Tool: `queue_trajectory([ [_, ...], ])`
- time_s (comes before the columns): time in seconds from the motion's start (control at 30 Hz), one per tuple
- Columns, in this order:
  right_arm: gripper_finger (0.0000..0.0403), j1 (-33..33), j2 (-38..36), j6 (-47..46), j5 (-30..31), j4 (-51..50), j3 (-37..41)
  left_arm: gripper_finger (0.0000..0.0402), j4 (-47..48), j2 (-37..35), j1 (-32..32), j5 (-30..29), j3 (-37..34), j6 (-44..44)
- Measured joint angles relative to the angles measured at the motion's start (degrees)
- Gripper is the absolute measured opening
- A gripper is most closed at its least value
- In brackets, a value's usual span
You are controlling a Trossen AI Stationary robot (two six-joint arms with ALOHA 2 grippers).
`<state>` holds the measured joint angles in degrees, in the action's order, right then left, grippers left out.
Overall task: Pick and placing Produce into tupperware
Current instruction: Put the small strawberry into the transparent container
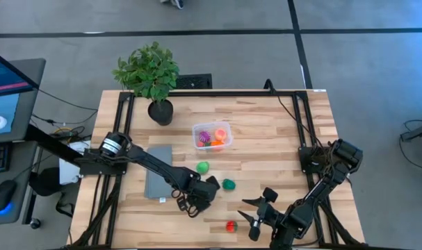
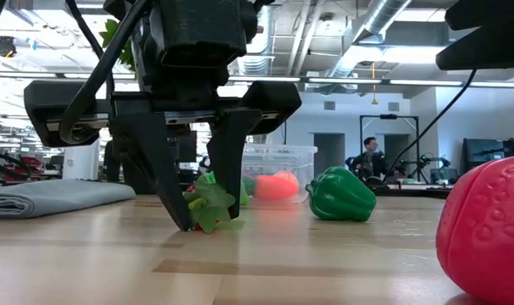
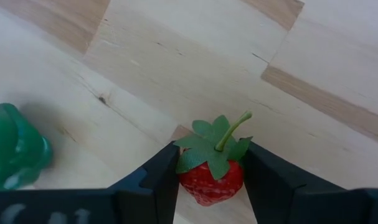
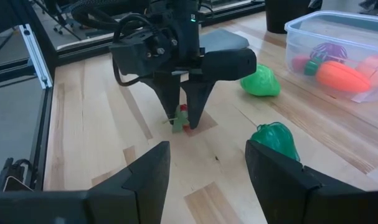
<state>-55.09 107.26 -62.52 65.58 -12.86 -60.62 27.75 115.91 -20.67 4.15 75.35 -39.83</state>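
left gripper [image 3: 208,180] clamped on strawberry [image 3: 210,177] at table level (so it lifts cleanly) | tupperware [image 1: 212,136] waiting | right gripper [image 4: 207,168] parked, fingers apart, empty

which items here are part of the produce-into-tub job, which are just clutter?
Job items:
- tupperware, some produce already inside
- strawberry, clamped in left gripper at the table
- light green piece
- dark green pepper
- red piece near the open right gripper

Lying about:
- potted plant
- grey slab
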Motion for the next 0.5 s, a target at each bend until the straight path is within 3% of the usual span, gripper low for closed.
queue_trajectory([
  [0.5,0.0233,0.0,0.0,0.0,0.0,0.0,0.0,0.0146,3.6,-9.0,0.0,-0.5,-0.1,4.4],
])
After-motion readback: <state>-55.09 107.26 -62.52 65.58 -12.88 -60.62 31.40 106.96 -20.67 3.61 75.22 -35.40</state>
